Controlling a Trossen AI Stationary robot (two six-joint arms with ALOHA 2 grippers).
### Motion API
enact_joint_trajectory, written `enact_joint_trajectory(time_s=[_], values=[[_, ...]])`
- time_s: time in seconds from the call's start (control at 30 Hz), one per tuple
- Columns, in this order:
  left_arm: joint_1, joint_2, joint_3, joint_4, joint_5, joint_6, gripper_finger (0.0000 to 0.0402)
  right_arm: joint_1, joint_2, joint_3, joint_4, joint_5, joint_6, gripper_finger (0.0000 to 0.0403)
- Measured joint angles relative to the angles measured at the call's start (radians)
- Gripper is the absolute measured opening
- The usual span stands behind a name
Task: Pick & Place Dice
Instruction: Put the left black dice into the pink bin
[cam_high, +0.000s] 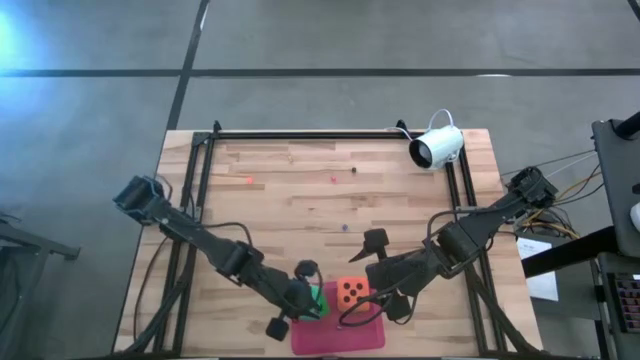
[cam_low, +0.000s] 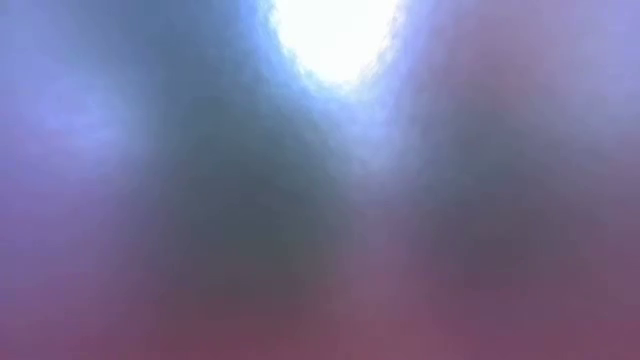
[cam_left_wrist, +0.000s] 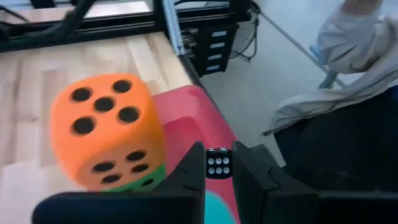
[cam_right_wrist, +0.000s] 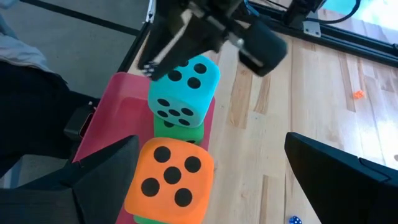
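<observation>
The pink mat (cam_high: 345, 338) lies at the table's near edge. On it are two stacks. The orange-red die (cam_high: 350, 292) (cam_right_wrist: 171, 177) sits on a green die (cam_right_wrist: 152, 219). The teal die (cam_right_wrist: 185, 93) sits on the other green die (cam_high: 319, 300) (cam_right_wrist: 180, 132). My left gripper (cam_high: 300, 292) (cam_left_wrist: 219, 155) is over the teal die, its fingers a narrow gap apart. My right gripper (cam_high: 380, 285) (cam_right_wrist: 211, 186) is wide open at the orange-red die's right side, one finger (cam_right_wrist: 99, 177) close beside it and the other (cam_right_wrist: 339, 180) well off. The low view is a blur. My left gripper comes at the teal die slanting down from the table's left, its fingers (cam_right_wrist: 155, 59) over the die's top edge (cam_right_wrist: 163, 76). A tiny black die (cam_left_wrist: 217, 208) shows between the fingers, so it seems pinched there. The teal die rests upright on the green one.
A white camera (cam_high: 437, 148) stands at the table's far right, and black frame rails (cam_high: 300, 133) run along the edges. Small bits lie on the bare wood (cam_high: 300, 200), among them a tiny black die (cam_left_wrist: 217, 165). Past the near edge are cloth (cam_left_wrist: 354, 56) and dark gear.
</observation>
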Motion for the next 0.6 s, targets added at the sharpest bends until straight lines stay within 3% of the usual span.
enact_joint_trajectory(time_s=[0.2, 0.6], values=[[0.000, 0.039, 0.037, 0.001, 0.081, 0.000, 0.0050, 0.000, 0.000, 0.000, 0.000, 0.000, 0.001, 0.0400], [0.000, 0.039, 0.031, 0.003, 0.078, -0.004, 0.0153, 0.000, 0.000, 0.000, 0.000, 0.000, 0.000, 0.0400]])
